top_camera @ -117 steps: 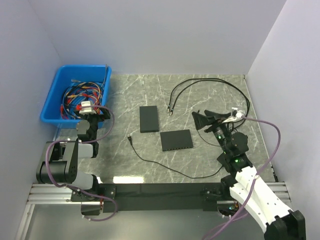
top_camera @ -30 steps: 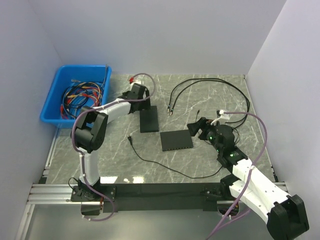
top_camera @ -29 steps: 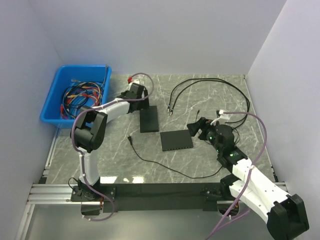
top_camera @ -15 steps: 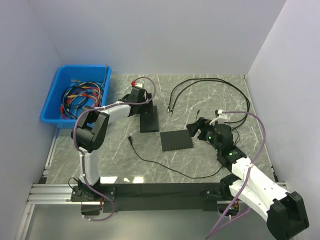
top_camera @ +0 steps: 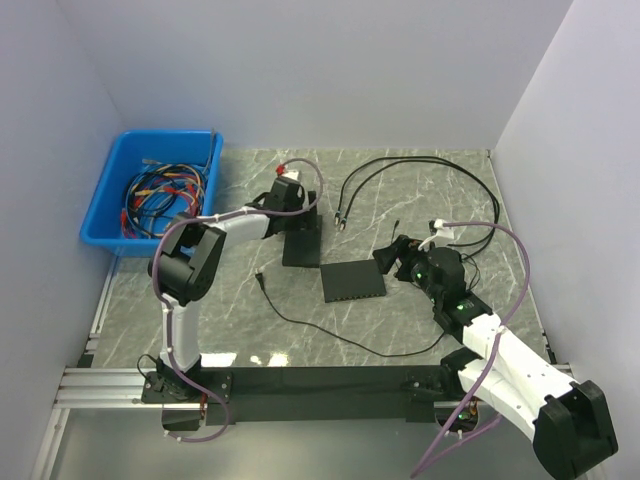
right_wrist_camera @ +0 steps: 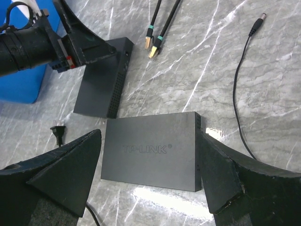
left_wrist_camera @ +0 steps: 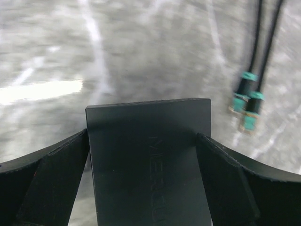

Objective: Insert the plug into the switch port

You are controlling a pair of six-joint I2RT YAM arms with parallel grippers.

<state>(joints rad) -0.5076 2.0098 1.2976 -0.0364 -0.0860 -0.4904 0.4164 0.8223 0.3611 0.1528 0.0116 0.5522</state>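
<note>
Between the fingers of the left gripper [left_wrist_camera: 142,136], the flat black plastic box [left_wrist_camera: 148,165] runs off the bottom edge. The raised lettering on its lid is faint, but we can read MERCU. Both fingers are clipped by the frame as well. Ahead and to the right of that gripper, the two black cables with teal-collared plugs [left_wrist_camera: 247,101] leave the top edge, smeared.

Beyond the right gripper [right_wrist_camera: 149,134], the thin black cord with a barrel plug [right_wrist_camera: 258,21] passes behind one finger. The blue plastic bin [right_wrist_camera: 21,84] is cut by the left edge. We can make out ports on the flat black box marked TP-LINK [right_wrist_camera: 150,153].
</note>
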